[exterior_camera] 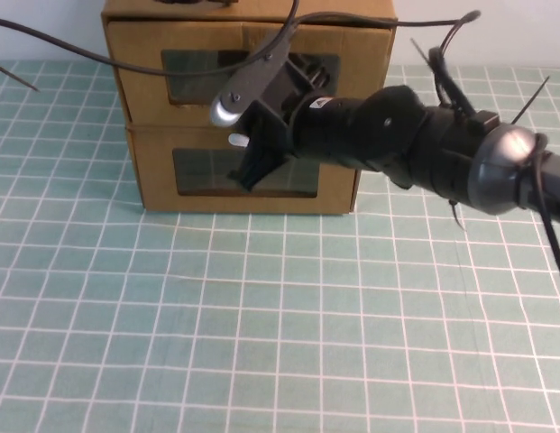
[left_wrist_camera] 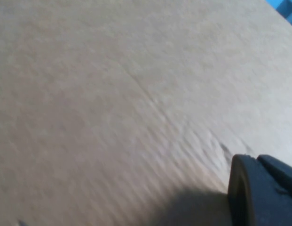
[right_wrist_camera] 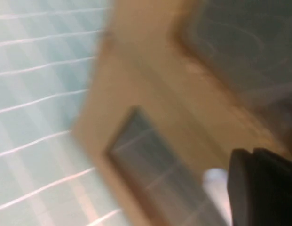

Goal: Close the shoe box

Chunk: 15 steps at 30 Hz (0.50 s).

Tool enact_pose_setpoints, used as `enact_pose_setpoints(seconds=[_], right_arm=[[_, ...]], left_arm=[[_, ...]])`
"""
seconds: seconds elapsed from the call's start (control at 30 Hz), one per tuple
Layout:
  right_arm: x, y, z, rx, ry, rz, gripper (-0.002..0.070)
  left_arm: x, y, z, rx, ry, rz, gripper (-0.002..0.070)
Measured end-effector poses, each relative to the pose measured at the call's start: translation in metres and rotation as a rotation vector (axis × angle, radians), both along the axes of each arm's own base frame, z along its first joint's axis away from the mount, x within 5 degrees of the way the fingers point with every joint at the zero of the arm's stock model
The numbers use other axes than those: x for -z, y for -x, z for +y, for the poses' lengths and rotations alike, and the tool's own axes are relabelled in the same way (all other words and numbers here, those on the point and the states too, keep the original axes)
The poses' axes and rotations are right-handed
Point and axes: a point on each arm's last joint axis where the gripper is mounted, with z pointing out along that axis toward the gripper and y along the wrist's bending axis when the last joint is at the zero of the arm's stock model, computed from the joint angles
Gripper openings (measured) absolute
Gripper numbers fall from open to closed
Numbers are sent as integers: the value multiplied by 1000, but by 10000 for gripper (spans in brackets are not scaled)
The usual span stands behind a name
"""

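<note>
The right gripper point(exterior_camera: 252, 153) presses at the windowed front of the brown cardboard shoe box point(exterior_camera: 153, 171), the upper of two stacked on the green gridded bench point(exterior_camera: 261, 316), seemingly nearly shut; whether its fingers are apart I cannot tell, nor those of the left gripper point(left_wrist_camera: 263, 193) beside plain cardboard.

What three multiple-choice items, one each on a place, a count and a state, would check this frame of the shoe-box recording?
1. Where is the right gripper? A) in front of the boxes' front panels B) behind the boxes C) over the top box's lid
2. How many windowed cardboard boxes? A) one B) two C) three
3. How do the boxes stand? A) side by side B) apart C) stacked

Key: 1A, it reaches across both windows. 2B, only the shoe box and the lower box show. 3C, the shoe box rests on the lower one. The left gripper shows only in its wrist view, near cardboard.
</note>
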Motion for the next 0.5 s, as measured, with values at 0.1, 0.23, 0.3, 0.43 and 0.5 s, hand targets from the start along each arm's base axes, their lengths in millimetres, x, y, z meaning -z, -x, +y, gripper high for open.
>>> enact_pose_setpoints(seconds=[0.1, 0.23, 0.3, 0.43, 0.5], right_arm=[[-13, 16, 0, -123, 44, 27, -14], [-43, 42, -6, -260, 54, 64, -14], [-59, 55, -10, -309, 52, 69, -14], [-87, 74, -22, -310, 20, 77, -14], [-104, 83, -31, -280, 6, 75, -14]], left_arm=[[-13, 12, 3, 15, -25, -21, -5], [-42, 33, 9, 22, -20, -81, -5], [-59, 47, 12, 28, -15, -114, -5], [-88, 78, 18, 54, -16, -160, -5], [-102, 98, 22, 73, -20, -177, -5]])
